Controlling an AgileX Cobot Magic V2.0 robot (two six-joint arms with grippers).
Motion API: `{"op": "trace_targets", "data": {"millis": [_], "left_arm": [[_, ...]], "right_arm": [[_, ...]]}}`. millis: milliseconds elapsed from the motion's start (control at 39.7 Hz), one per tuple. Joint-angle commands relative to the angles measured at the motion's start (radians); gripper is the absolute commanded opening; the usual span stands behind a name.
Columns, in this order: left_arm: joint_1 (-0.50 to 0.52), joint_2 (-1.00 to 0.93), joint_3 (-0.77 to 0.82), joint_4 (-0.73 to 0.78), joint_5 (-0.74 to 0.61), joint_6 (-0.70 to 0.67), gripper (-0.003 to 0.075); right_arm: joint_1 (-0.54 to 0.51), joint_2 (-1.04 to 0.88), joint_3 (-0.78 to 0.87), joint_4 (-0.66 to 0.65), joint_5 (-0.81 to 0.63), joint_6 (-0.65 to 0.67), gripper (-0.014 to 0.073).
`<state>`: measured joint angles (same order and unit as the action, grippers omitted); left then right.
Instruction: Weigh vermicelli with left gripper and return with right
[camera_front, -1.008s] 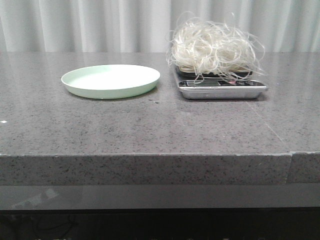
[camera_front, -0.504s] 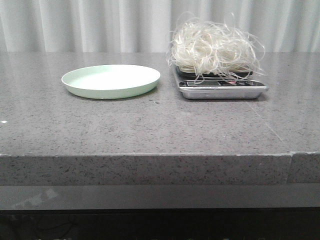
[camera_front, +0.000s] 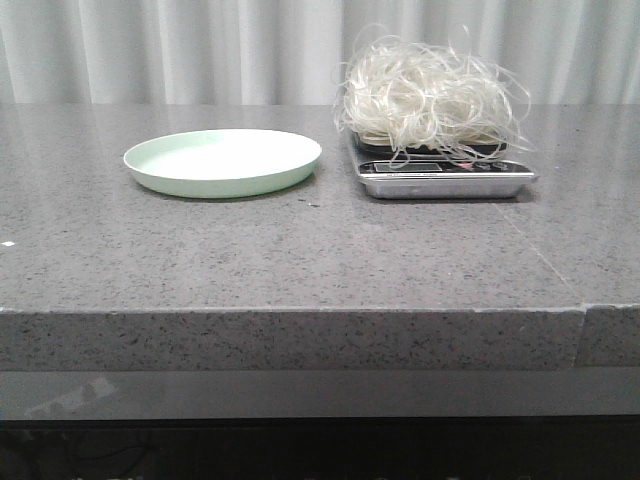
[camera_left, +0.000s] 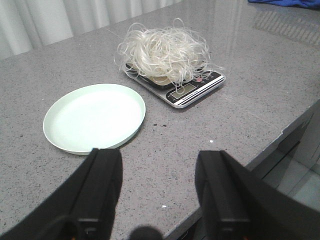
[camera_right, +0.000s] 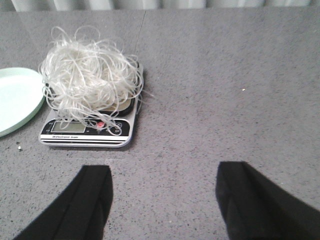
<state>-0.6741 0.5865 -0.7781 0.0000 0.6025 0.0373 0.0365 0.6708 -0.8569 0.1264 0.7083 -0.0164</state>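
Observation:
The vermicelli (camera_front: 430, 98), a fluffy tangle of thin white strands, rests on a small silver kitchen scale (camera_front: 445, 177) at the back right of the table. It also shows in the left wrist view (camera_left: 165, 50) and the right wrist view (camera_right: 90, 77). The pale mint-green plate (camera_front: 222, 161) lies empty to the left of the scale. My left gripper (camera_left: 159, 162) is open and empty, near the table's front edge, short of the plate (camera_left: 94, 117). My right gripper (camera_right: 165, 177) is open and empty, in front of the scale (camera_right: 87, 131). Neither gripper shows in the front view.
The grey speckled stone table (camera_front: 300, 250) has a front edge close to the camera and a seam at the front right (camera_front: 583, 308). White curtains (camera_front: 200, 50) hang behind. A blue cloth (camera_left: 285, 4) lies at the far corner in the left wrist view.

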Motion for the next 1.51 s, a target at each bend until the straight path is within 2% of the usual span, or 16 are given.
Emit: {"op": "trace_targets", "data": {"millis": [0, 252, 277, 428, 882, 1159, 1234, 1486], "left_arm": [[-0.007, 0.002, -0.024, -0.014, -0.083, -0.009, 0.043], [-0.007, 0.002, -0.024, -0.014, -0.083, -0.009, 0.043], [-0.007, 0.002, -0.024, -0.014, -0.083, -0.009, 0.043], [-0.007, 0.002, -0.024, -0.014, -0.083, -0.009, 0.043], [-0.007, 0.002, -0.024, -0.014, -0.083, -0.009, 0.043], [-0.007, 0.002, -0.024, -0.014, -0.083, -0.009, 0.043], [-0.007, 0.002, -0.024, -0.014, -0.083, -0.009, 0.043], [-0.007, 0.002, -0.024, -0.014, -0.083, -0.009, 0.043]], "right_arm": [[0.038, 0.091, -0.078, 0.012, -0.045, -0.025, 0.0554], [0.166, 0.369, -0.24, 0.012, -0.032, -0.067, 0.0554], [0.193, 0.443, -0.288, 0.012, -0.029, -0.083, 0.0554], [0.236, 0.626, -0.417, 0.012, -0.004, -0.101, 0.0554], [0.239, 1.033, -0.769, 0.012, 0.082, -0.143, 0.0554], [0.239, 1.169, -0.882, 0.012, 0.122, -0.143, 0.055], [0.239, 1.187, -0.891, 0.012, 0.138, -0.143, 0.0513], [0.239, 1.196, -0.892, 0.011, 0.157, -0.143, 0.0223]]}}
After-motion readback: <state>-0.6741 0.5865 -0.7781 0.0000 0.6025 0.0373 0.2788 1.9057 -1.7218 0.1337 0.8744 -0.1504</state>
